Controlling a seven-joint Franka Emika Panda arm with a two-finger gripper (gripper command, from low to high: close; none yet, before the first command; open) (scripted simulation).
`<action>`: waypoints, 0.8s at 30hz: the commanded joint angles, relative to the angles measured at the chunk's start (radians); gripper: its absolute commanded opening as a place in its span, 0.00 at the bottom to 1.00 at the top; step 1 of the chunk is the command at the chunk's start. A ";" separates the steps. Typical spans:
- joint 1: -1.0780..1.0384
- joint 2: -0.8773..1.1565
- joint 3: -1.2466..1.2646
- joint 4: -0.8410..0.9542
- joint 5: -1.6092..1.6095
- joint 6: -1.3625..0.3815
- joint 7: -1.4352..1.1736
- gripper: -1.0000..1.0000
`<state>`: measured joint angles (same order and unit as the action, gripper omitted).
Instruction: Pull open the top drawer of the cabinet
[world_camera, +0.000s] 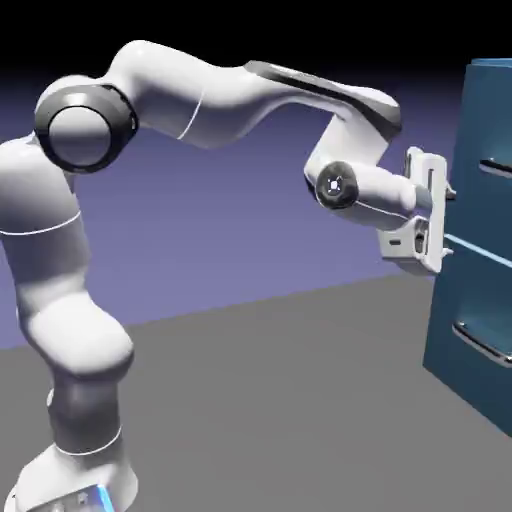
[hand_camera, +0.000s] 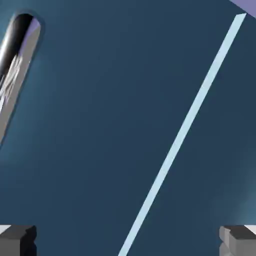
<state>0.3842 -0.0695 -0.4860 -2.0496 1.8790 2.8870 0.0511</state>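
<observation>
Teal-blue cabinet with a pale seam between drawers, silver bar handle on the top drawer, end effector spread wide, gripping nothing.

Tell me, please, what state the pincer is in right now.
Pincer: open wide, holding nothing, with the cabinet's blue front showing between its fingertips.

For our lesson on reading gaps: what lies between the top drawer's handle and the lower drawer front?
Between the top handle and the lower drawer front, the hand view shows bare teal-blue front, then the pale seam.
</observation>
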 joint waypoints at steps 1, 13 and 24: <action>0.008 0.012 -0.011 0.018 0.044 -0.003 -0.016 0.50; 0.112 0.151 -0.146 0.229 0.565 -0.045 -0.208 0.50; 0.082 0.379 -0.163 0.497 0.713 -0.050 -0.121 0.50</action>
<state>0.4663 0.3098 -0.6493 -1.5525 2.5922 2.8373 -0.0696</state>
